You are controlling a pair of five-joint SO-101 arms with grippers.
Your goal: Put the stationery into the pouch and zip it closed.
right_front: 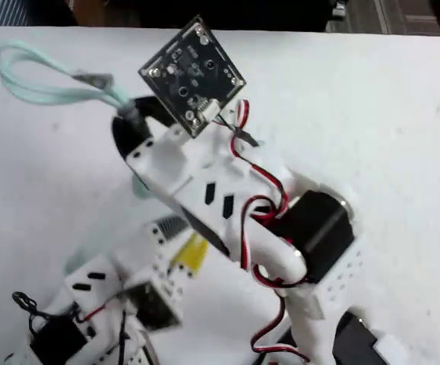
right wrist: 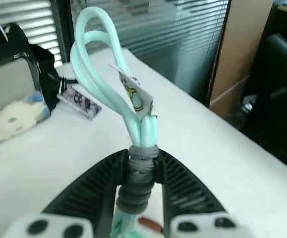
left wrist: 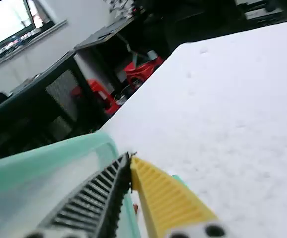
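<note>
A: Right arm [right_front: 204, 186] is stretched out across the middle, and the right gripper [right wrist: 142, 161] is clamped tight on the strap [right wrist: 142, 130]!
B: The left arm [right_front: 98, 283] sits low beside it, with the left gripper [left wrist: 130, 161] pinched together at the tips on the pouch [left wrist: 49, 158].

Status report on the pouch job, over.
Right claw shut on mint cord loop. Left claw shut at pouch edge. Zip state hidden under arm; cannot tell.

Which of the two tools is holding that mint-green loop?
The right tool, with two black fingers, pinches the loop at its grey wrap. The left tool, one finger yellow, grips the pouch instead.
</note>
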